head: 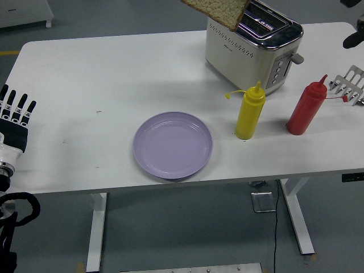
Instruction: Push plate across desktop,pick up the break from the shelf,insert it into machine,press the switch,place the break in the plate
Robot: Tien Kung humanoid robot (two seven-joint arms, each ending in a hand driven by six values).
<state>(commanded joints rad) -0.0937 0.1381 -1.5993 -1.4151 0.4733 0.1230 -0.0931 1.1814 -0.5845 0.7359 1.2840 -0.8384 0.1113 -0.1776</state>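
Bread slice (219, 11) tilted in air over toaster (253, 45), left hand (14, 116) flat, fingers spread, empty, right hand's state unclear

A yellow squeeze bottle (250, 112) and a red squeeze bottle (307, 107) stand apart on the white table (85, 74).

I am counting one bench (114, 68) in front of me, and one purple plate (173, 145) is lying on it. One toaster (253, 42) is standing at the far side, and one slice of bread (219, 10) is showing above it. Two squeeze bottles are standing near the toaster: one yellow bottle (250, 112) and one red bottle (306, 107). One metal rack (351, 84) is sitting at the right edge. Of my own hands, I am seeing one, my left hand (16, 116), with four of its fingers showing.
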